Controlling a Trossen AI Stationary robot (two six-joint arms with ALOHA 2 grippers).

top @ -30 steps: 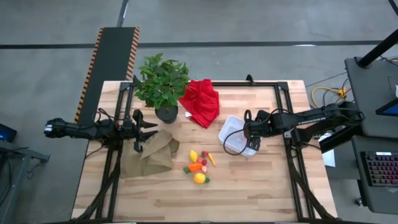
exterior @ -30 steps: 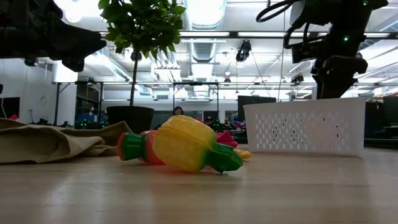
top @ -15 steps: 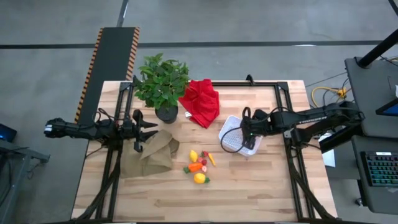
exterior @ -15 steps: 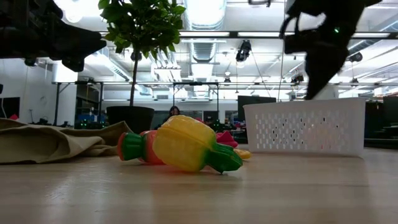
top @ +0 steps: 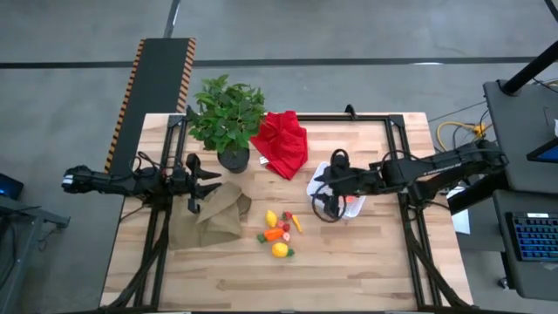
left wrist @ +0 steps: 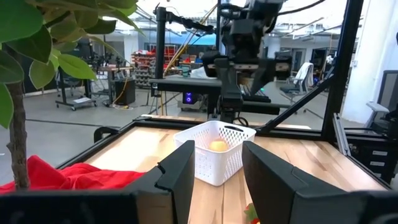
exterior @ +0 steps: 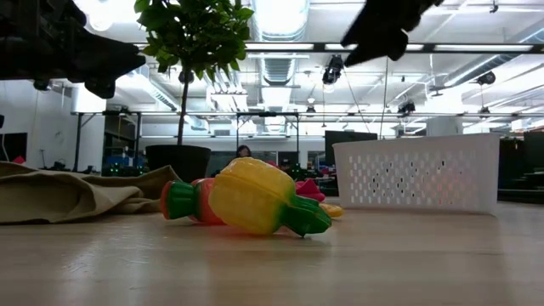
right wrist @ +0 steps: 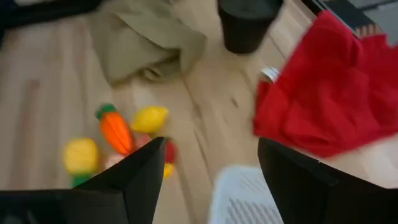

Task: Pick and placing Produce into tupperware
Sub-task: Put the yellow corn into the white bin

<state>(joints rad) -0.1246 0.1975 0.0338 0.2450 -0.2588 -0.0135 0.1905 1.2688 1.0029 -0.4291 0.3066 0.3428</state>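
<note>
The produce [top: 279, 231] lies in a small heap on the table's middle; the right wrist view shows an orange carrot [right wrist: 115, 130], a lemon [right wrist: 151, 117] and a yellow piece [right wrist: 81, 154]. The white tupperware [top: 342, 202] stands to their right with one orange-yellow piece [left wrist: 217, 145] inside. My right gripper [top: 321, 185] is open and empty, raised over the tupperware's left end; it also shows in the right wrist view [right wrist: 211, 142]. My left gripper [top: 205, 174] is open and empty above the tan cloth [top: 209, 218].
A potted plant [top: 228, 118] stands at the back left, with a red cloth [top: 281, 144] beside it. The tan cloth lies crumpled left of the produce. Black frame rails [top: 384, 118] run along the table's back and sides. Bare wood lies toward the near edge.
My right gripper has risen out of the tupperware and gone toward the table's left edge, over the container's left end, toward the produce. My left arm has kept still.
</note>
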